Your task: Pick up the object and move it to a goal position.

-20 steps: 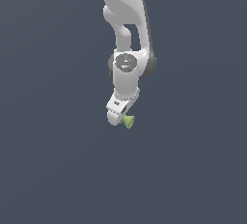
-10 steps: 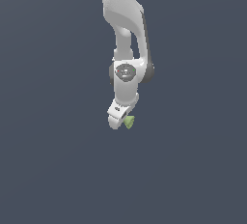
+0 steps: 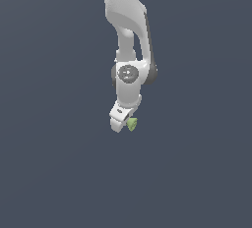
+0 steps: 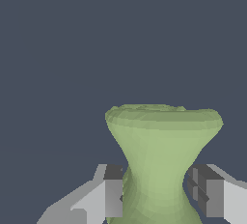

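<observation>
The white end effector (image 3: 125, 122) is clamped on the narrow waist of the small light-green spool-shaped object (image 3: 132, 123). Compared with one second earlier, the arm's upper links have shifted; the object is now gripped.

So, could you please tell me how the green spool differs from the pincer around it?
The spool is light green and curved, with a narrow waist; the pincer is white-grey and blocky. In the exterior view the spool looks far smaller than the pincer.
</observation>
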### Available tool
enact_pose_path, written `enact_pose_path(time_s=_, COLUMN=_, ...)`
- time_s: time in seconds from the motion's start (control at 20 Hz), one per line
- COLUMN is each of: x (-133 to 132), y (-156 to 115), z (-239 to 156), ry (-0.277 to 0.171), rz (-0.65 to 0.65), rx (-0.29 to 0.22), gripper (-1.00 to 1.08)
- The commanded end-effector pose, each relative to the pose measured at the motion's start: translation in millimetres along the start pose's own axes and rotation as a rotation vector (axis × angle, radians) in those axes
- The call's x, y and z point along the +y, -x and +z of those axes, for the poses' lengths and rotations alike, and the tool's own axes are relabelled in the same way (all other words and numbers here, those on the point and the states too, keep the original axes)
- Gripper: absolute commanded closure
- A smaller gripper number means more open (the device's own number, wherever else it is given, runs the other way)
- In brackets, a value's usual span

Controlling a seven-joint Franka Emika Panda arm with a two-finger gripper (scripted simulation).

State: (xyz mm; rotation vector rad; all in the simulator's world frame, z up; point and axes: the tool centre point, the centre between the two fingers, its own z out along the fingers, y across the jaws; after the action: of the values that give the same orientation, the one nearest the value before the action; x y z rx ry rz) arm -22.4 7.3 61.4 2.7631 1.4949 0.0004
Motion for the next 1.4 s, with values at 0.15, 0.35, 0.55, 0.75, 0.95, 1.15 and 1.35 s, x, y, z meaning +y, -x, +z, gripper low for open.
enact_pose_path(time_s=0.15, x=-1, y=0, z=-2, ry=0.0, rz=0.0, rx=0.0, gripper=1.08)
enact_pose_path(time_s=0.35, x=-3, y=2, z=-12, ry=0.0, rz=0.0, rx=0.0, gripper=1.08)
enact_pose_path(time_s=0.55, x=-7, y=5, z=-28, ry=0.0, rz=0.0, rx=-0.001, gripper=1.08)
enact_pose_path(time_s=0.75, x=-13, y=9, z=-53, ry=0.001, rz=-0.001, rx=-0.001, gripper=1.08)
enact_pose_path(time_s=0.95, x=-21, y=14, z=-87, ry=0.001, rz=-0.001, rx=-0.002, gripper=1.08)
enact_pose_path(time_s=1.15, x=-30, y=19, z=-126, ry=0.0, rz=-0.002, rx=-0.001, gripper=1.08)
enact_pose_path(time_s=1.35, x=-40, y=25, z=-169, ry=0.0, rz=-0.002, rx=0.0, gripper=1.08)
